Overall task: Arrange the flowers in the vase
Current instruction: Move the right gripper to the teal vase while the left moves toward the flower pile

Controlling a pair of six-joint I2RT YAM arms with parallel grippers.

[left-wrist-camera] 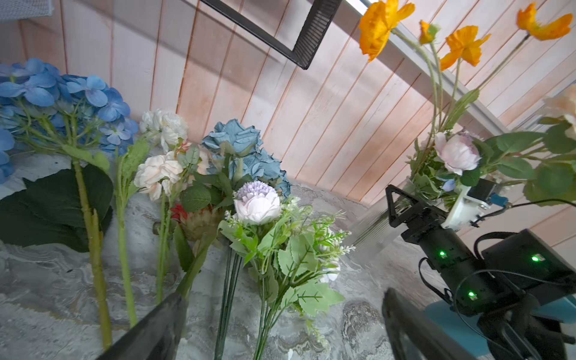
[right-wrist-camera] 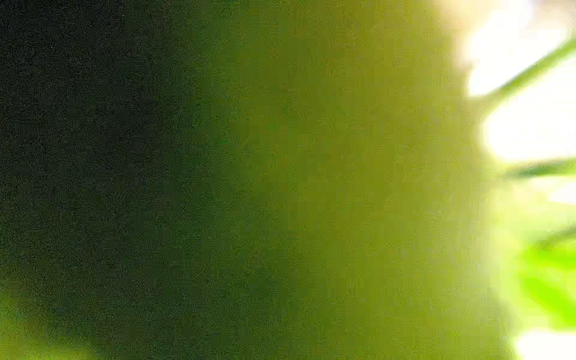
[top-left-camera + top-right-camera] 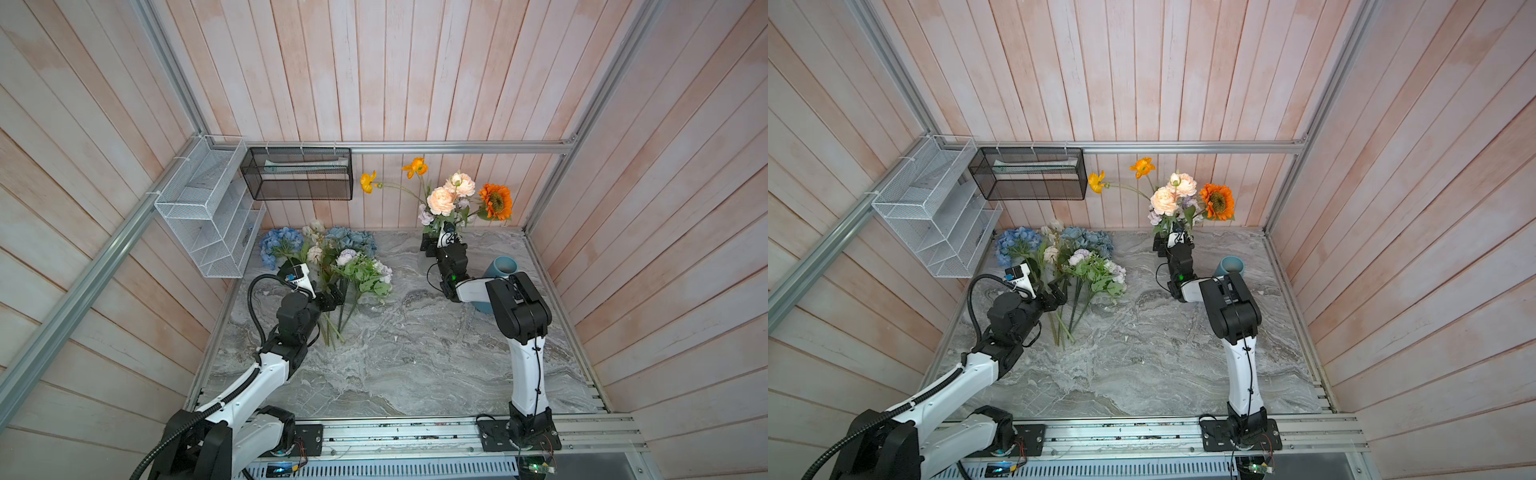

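Note:
Loose flowers (image 3: pixel 328 257) lie in a pile at the back left of the marble table: blue hydrangeas (image 1: pixel 62 96), cream roses (image 1: pixel 159 171), a dusty-blue bloom (image 1: pixel 237 140) and a white-lilac spray (image 1: pixel 258 202). My left gripper (image 1: pixel 280 327) is open, well above the table, with no stems between its fingers (image 3: pixel 334 297). A clear ribbed vase (image 1: pixel 371 230) at the back holds orange poppies (image 3: pixel 415 166), peach roses (image 3: pixel 442 199) and an orange sunflower (image 3: pixel 496 201). My right gripper (image 3: pixel 430 245) sits at the vase top among the stems with its jaws apart. A leaf covers the right wrist view.
A blue cylinder (image 3: pixel 500 268) stands behind the right arm's elbow. A white wire rack (image 3: pixel 208 208) and a black mesh basket (image 3: pixel 299 174) hang on the back-left walls. Aluminium frame rails (image 3: pixel 415 146) border the table.

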